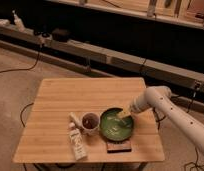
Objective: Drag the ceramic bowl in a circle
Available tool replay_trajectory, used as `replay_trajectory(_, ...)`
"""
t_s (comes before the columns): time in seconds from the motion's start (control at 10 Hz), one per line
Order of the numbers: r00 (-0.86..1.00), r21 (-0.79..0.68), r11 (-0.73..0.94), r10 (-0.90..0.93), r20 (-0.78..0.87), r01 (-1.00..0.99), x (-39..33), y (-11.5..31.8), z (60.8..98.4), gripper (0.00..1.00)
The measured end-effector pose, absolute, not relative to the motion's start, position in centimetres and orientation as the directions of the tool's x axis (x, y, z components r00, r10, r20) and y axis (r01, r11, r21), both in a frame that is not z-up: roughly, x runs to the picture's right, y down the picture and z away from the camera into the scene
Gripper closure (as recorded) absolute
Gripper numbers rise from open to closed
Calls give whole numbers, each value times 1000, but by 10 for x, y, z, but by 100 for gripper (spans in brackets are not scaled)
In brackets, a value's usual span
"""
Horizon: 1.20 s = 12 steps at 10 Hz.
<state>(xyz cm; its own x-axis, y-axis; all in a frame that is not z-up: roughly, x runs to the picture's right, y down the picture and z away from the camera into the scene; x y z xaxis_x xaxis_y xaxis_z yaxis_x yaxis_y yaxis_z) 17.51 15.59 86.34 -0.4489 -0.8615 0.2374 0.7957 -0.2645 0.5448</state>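
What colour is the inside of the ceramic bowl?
Glossy green inside the ceramic bowl, best in the camera view; the gripper is at its right rim.

Arm cut short at the right edge, bowl rim partly covered.
The white arm runs out of view at the right edge, so its base is unseen. The gripper sits over the far right rim of the ceramic bowl and hides that stretch of rim. A dark flat object lies just in front of the bowl's near side; what it is cannot be told. The print on the pale packet beside the mug is too small to read. Items on the shelf are cropped by the top edge.
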Motion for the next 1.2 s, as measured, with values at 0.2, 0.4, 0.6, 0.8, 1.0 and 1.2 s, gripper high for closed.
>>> replay_trajectory(0.2,-452,546,-255,-853,262,798,174,162,867,49)
replay_trajectory(0.4,-446,552,-238,-851,279,799,170,162,868,68)
replay_trajectory(0.6,-444,544,-237,-848,287,805,171,156,868,88)
replay_trajectory(0.8,-441,501,-255,-847,297,827,179,141,870,94)
replay_trajectory(1.0,-391,420,-240,-862,322,875,206,120,872,94)
replay_trajectory(1.2,-326,351,-196,-872,365,916,236,114,873,94)
